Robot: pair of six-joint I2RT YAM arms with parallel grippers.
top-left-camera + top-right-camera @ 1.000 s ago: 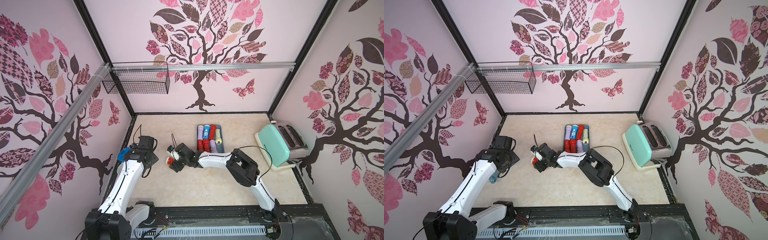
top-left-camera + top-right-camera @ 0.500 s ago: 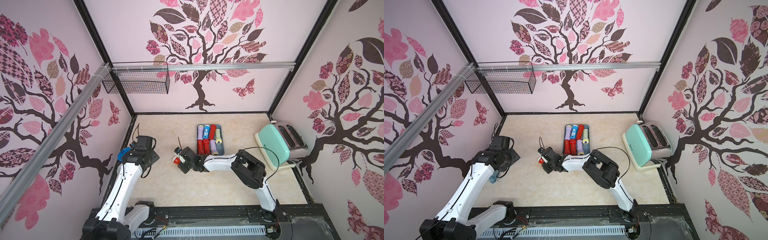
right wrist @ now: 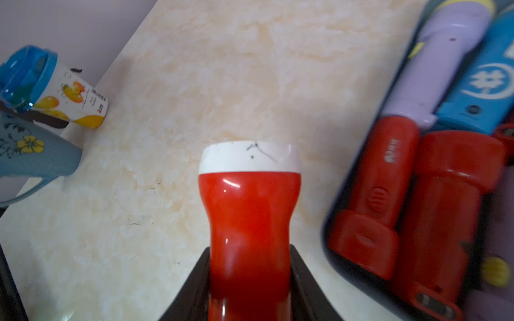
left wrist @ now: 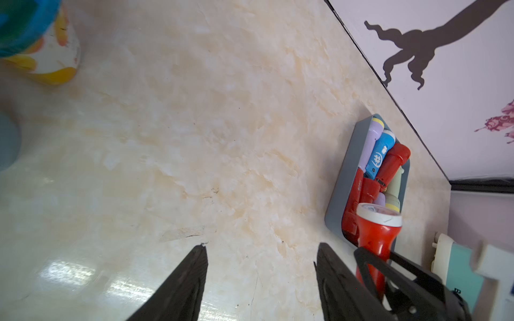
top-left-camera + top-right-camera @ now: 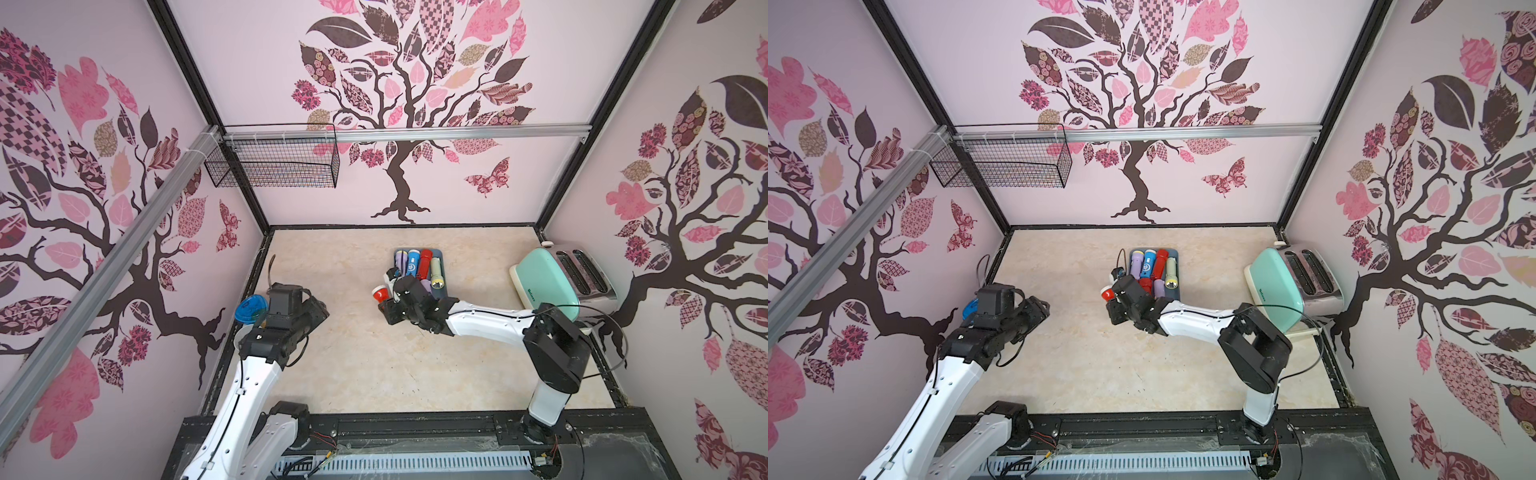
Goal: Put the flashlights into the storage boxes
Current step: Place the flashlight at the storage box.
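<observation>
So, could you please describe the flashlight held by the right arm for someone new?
From the mint-green toaster, look to the shallow grey-blue plastic tray of flashlights. At its near left corner the right gripper holds a stubby red plastic flashlight, the only one outside the tray, white-rimmed.

Tray (image 5: 445,266) sits mid-back on the table (image 5: 374,374) w/ flashlights (image 5: 424,264) lying in it in 2 rows, toaster (image 5: 548,282) to its right at the edge. One more flashlight (image 5: 379,293) is in the right gripper (image 3: 250,278) just left of the tray's near corner. Cup (image 5: 250,308) & mug (image 3: 36,155) stand together at the left edge, wire basket (image 5: 274,166) on the back wall.
</observation>
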